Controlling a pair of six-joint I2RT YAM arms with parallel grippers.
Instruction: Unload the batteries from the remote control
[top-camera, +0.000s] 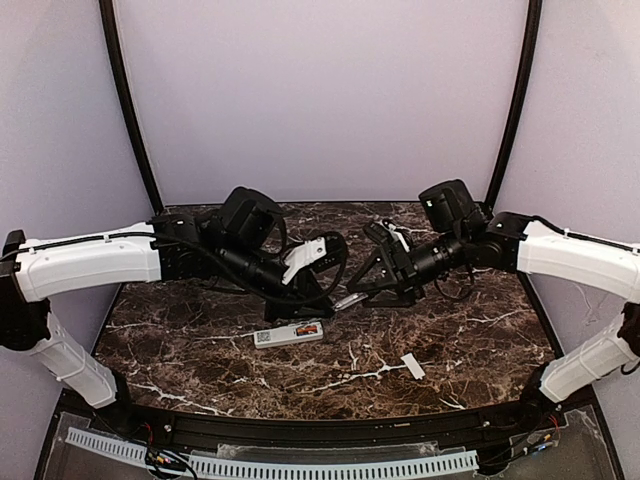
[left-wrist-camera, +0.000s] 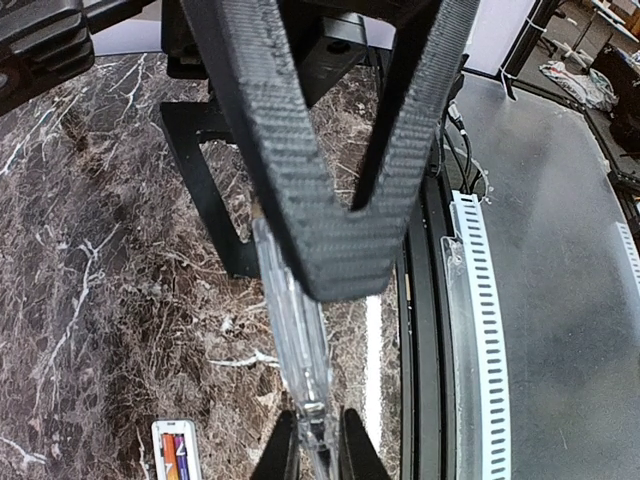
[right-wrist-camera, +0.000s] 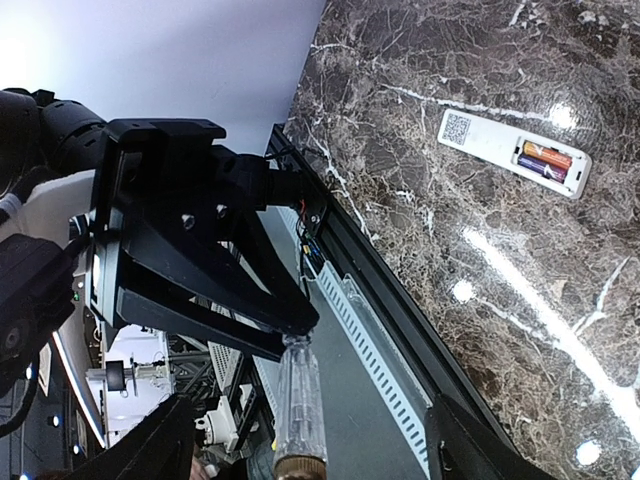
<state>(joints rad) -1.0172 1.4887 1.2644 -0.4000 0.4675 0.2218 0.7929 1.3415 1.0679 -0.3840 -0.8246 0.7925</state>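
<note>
from above only, white cover piece (top-camera: 413, 367), apart from remote control (top-camera: 289, 334)

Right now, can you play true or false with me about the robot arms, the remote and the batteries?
1. The batteries sit inside the remote. True.
2. The remote lies with its buttons facing up. False: its back faces up, and the battery recess is open.
3. The left gripper is shut on a clear tool. True.
4. The white cover is fitted on the remote. False: it lies on the table, apart from the remote, toward the right arm's side.
5. The right gripper holds a battery. False: its jaws stand open on either side of the clear tool's end.
</note>
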